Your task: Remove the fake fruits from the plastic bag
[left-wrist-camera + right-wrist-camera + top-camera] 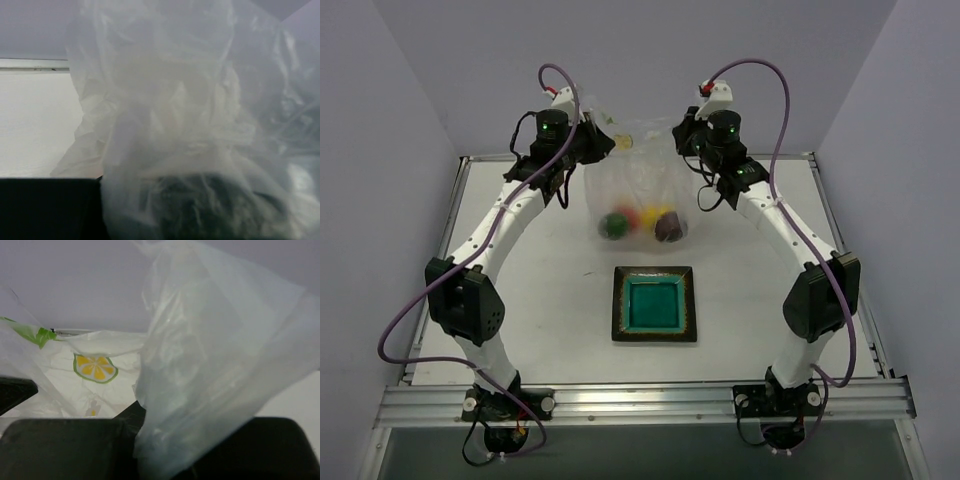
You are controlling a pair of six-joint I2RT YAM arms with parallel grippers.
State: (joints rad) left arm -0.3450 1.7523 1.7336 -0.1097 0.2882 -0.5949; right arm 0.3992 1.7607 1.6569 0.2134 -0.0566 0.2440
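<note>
The thin translucent white plastic bag [638, 180] is milky, and it bears a printed yellow citrus slice [95, 367] ringed in green. Showing through it are a green oval fruit [612, 226], a bright red round fruit [628, 215], a yellow fruit [655, 214] and a dark red fruit [668, 230], all glossy. The square glazed plate [620, 305] is teal inside a dark rim, on a white tabletop [550, 290].

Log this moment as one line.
state: bag held up | left jaws: shut on bag | right jaws: shut on bag | fruits: four, inside bag | plate: apart from bag
</note>
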